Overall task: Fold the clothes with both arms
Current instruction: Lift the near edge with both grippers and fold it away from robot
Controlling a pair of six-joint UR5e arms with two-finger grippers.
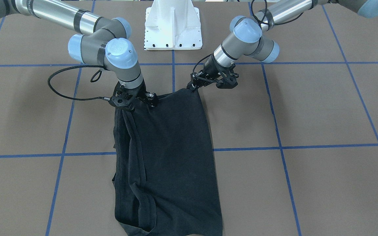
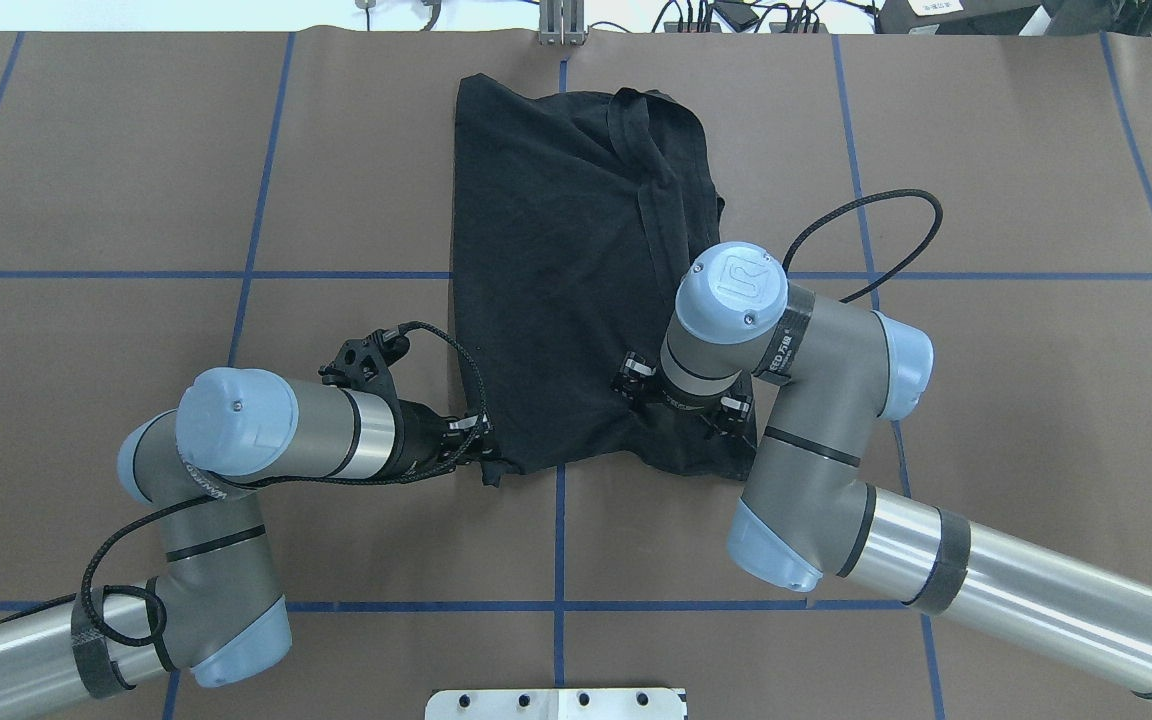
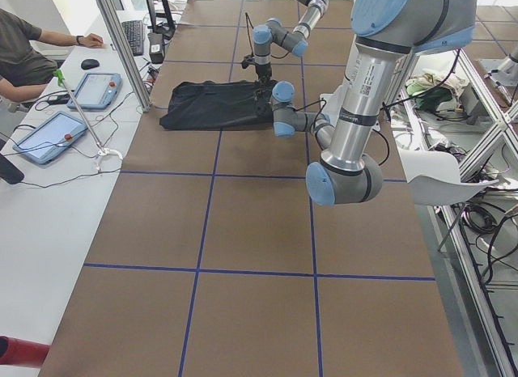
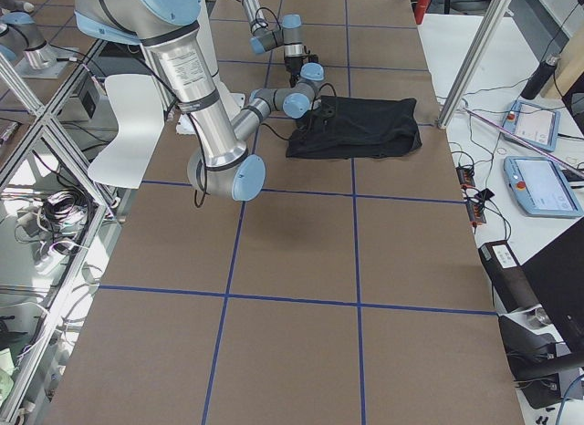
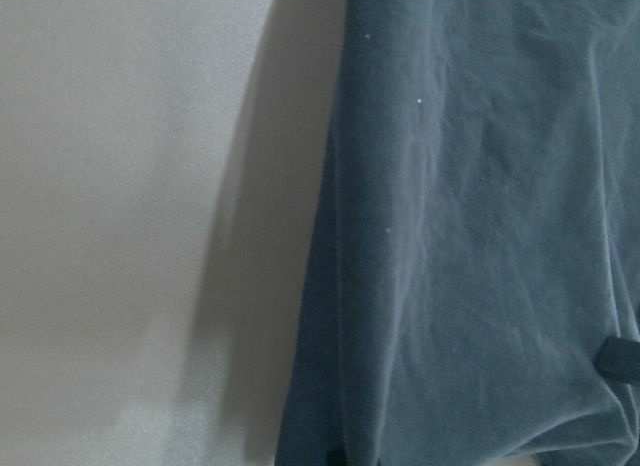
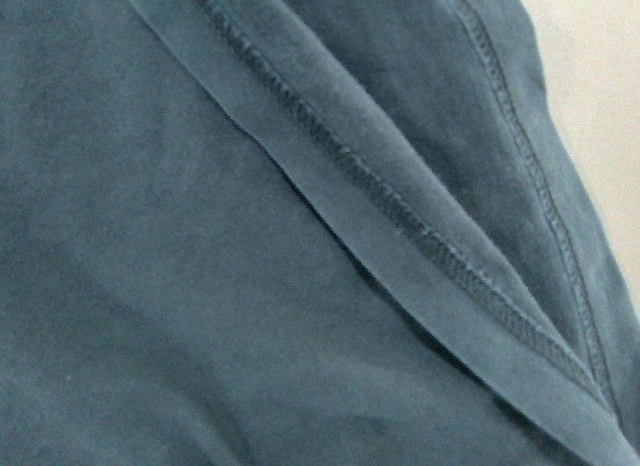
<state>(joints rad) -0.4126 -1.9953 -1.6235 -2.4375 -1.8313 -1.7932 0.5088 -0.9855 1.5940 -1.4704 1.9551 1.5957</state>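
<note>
The black T-shirt (image 2: 556,250) lies mid-table (image 2: 986,400), doubled lengthwise into a strip with its collar at the far end. The step in hand looks like the crosswise fold, near hem over toward the collar. The left gripper (image 2: 484,455) appears pinched on one near hem corner. The right gripper (image 1: 148,98) sits at the other, jaws hidden, so I cannot tell its grip. Next, both must lift and travel evenly.
</note>
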